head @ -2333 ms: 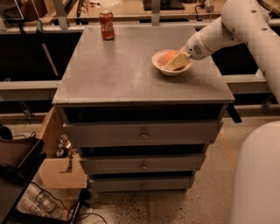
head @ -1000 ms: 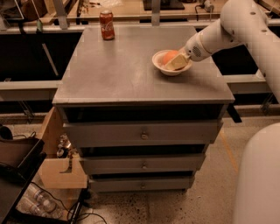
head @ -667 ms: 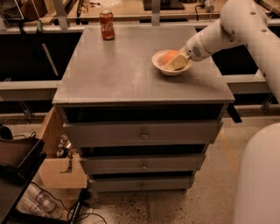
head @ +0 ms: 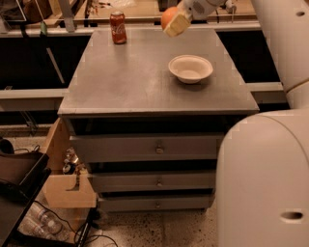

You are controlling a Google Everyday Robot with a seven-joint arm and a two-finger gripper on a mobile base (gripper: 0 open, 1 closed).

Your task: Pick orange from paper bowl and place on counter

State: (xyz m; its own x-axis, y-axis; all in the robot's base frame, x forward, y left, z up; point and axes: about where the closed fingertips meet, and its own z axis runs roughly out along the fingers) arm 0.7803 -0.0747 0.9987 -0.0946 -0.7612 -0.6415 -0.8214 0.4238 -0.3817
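Observation:
The orange point(head: 168, 16) is held in my gripper point(head: 174, 22), lifted well above the back of the grey counter point(head: 130, 77). The gripper's pale fingers point(head: 176, 24) are closed around the fruit, which shows on their left side. The white paper bowl point(head: 190, 68) stands empty on the right part of the counter, below and a little to the right of the gripper. My white arm reaches in from the upper right.
A red soda can point(head: 118, 27) stands at the counter's back left. Grey drawers with round knobs point(head: 159, 149) are below the counter. A wooden bench point(head: 145, 9) runs behind. An open cardboard box point(head: 67, 183) sits on the floor at left. Part of my white arm point(head: 265, 183) fills the lower right.
The gripper has risen out of the bowl with the orange and moved up and back-left. The bowl is now empty.

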